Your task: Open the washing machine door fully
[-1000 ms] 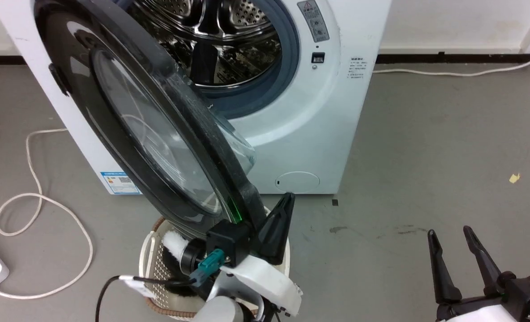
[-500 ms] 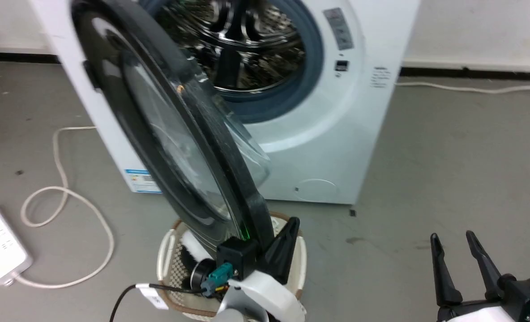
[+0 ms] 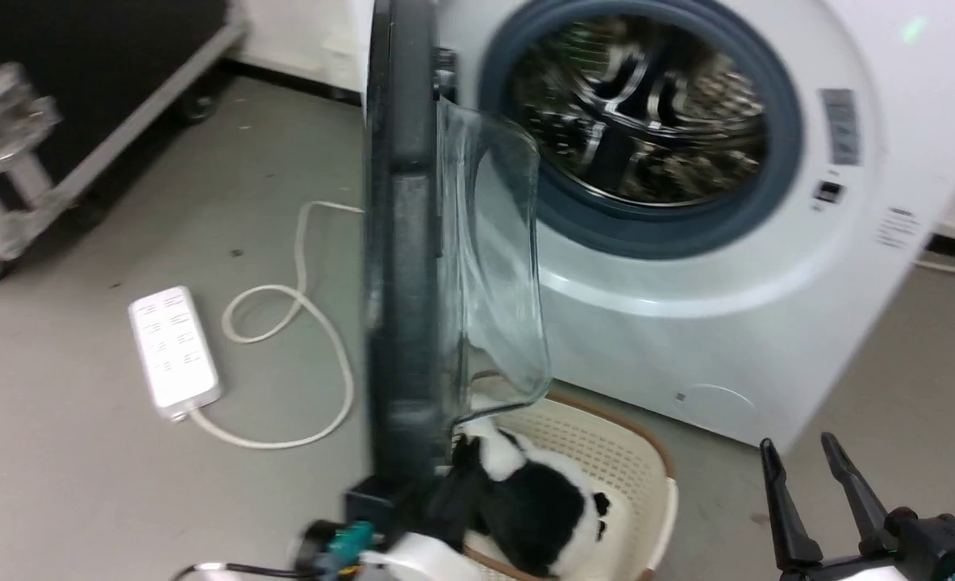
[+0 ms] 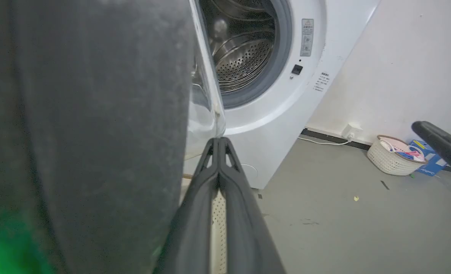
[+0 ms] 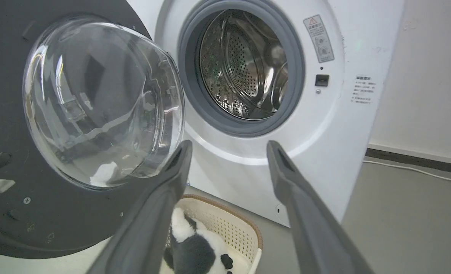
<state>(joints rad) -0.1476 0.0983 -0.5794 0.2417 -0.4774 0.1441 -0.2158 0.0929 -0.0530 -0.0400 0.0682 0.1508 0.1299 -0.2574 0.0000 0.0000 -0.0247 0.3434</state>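
Washing machine door (image 3: 401,266): edge-on to head camera, roughly square to machine front (image 3: 687,339), glass bowl facing drum (image 3: 647,121); judged not fully open. Bare floor (image 3: 123,484) beyond outer face leaves swing room. Basket (image 3: 665,476) with plush toy (image 3: 534,508) under door's lower edge. Left gripper (image 4: 218,146): closed tight, clamping nothing, laid beside inner rim, likely as pusher. Right gripper (image 3: 796,444): spread wide, empty, well apart.

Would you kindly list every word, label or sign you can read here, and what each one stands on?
Nothing reads clearly.
Grey warning sticker on the washing machine front: red triangle sign, print too small.
Black print block beside it: too small.
Power strip markings: blurred.
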